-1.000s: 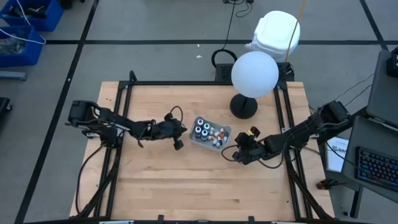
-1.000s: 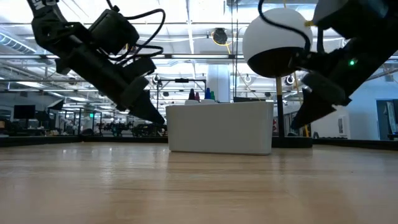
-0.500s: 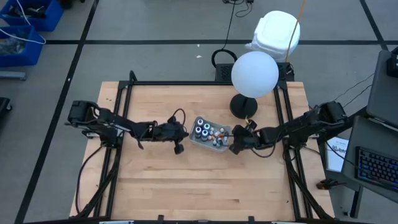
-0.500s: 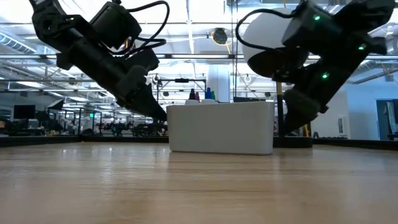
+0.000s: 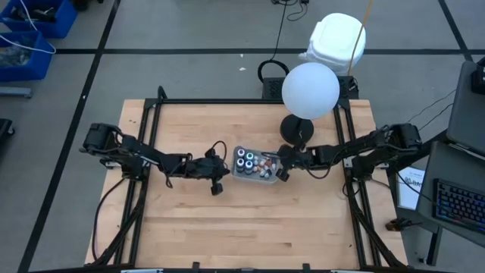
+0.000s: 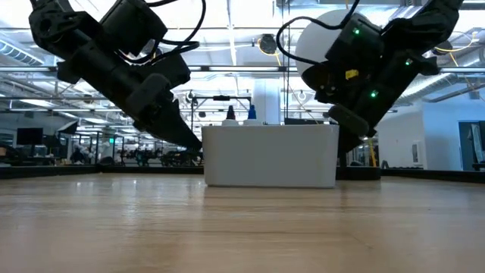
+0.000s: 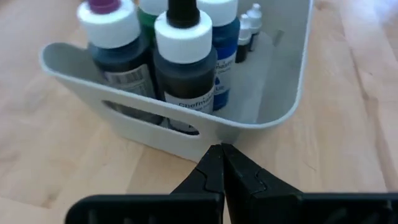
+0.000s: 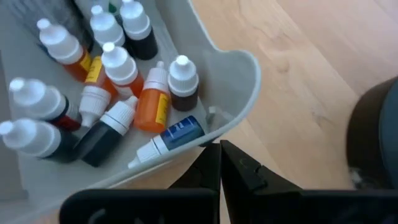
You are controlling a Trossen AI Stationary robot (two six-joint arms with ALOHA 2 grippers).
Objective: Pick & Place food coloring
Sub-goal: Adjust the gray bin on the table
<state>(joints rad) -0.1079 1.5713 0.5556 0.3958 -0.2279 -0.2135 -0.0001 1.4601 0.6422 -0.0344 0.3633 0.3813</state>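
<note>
The food coloring stands in a shallow grey tray (image 5: pixel 258 180) at mid-table: large dark bottles (image 7: pixel 183 62) with white collars at its left end, small white-capped dropper bottles (image 8: pixel 124 93), some orange, at its right end. My left gripper (image 5: pixel 226 171) is shut, its tips at the tray's left end wall. My right gripper (image 5: pixel 282 171) is shut, its tips at the tray's right end. In the low view the tray (image 6: pixel 269 155) sits flat on the wood between the two arms. My left gripper has its shut fingertips (image 7: pixel 221 152) partway up the tray's outer wall (image 7: pixel 186 146), beside a rounded corner and below a handle slot. It slants down from the table's left. I cannot tell whether it touches. My right gripper sets its shut fingertips (image 8: pixel 219 152) against the tray's outer wall just under the rim (image 8: pixel 214 134), close to a rounded corner. It slants down from the table's right. The tray stays flat on the table.
A lamp with a white globe (image 5: pixel 311 89) and a black round base (image 5: pixel 297 130) stands just beyond the tray's far right corner, close to my right arm. Black frame rails (image 5: pixel 144 152) run along the table's sides. Bare wood lies toward the near edge.
My right gripper has swung from the tray's near right toward the far edge and left, up to the tray's right end. My left gripper has shifted a little toward the near edge along the tray's left end. The tray has turned slightly on the table.
</note>
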